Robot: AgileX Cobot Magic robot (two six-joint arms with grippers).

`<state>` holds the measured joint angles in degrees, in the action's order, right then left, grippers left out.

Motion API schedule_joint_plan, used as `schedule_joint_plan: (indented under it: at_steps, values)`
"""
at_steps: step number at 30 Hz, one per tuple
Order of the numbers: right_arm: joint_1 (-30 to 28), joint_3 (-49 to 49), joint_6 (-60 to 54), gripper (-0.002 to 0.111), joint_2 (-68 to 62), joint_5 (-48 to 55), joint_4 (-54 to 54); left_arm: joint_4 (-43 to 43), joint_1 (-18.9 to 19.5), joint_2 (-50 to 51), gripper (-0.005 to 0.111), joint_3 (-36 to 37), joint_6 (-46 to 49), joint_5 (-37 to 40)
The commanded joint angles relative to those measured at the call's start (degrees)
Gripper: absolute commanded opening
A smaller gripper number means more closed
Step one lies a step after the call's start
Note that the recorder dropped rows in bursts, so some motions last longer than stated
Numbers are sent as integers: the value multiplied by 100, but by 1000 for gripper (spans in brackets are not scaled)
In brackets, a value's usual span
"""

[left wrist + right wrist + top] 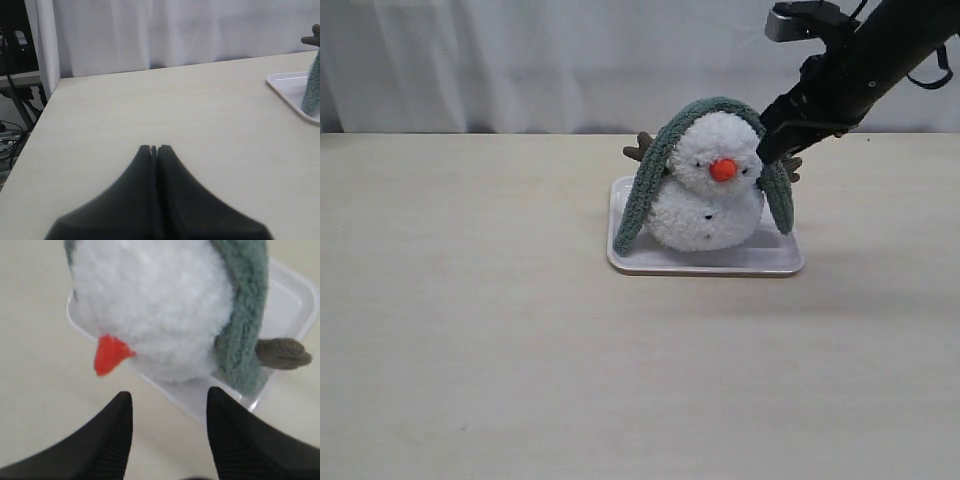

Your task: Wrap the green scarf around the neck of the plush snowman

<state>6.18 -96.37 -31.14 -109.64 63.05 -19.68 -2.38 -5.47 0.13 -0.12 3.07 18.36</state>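
Hanging over the plush snowman (712, 212), the green scarf (640, 195) drapes both sides — right gripper (170, 394) spread, left gripper (154, 148) pressed together.

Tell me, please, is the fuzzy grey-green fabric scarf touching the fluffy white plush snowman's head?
Touching. The exterior view shows the grey-green scarf draped over the white snowman's head with no gap, its ends hanging down both sides.

A pale beige wood-grain worktop (500, 360) fills the scene under soft, even light. Behind its far edge hangs a white pleated curtain (520, 60) that spans the whole back. Past the worktop's side edge, the left wrist view shows a dark equipment rack (11, 55) and loose cables (9, 142) lower down.
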Motion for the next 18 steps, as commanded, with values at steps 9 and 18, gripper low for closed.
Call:
schedule_joint_plan:
  at_steps: [9,18]
  values:
    - [-5,-736,-313,45,-292,-1768,-399,9,7,-13,0,12,-16,-70]
    - [-3,-3412,-545,40,-1456,692,-210,9,7,-13,0,12,-16,-70]
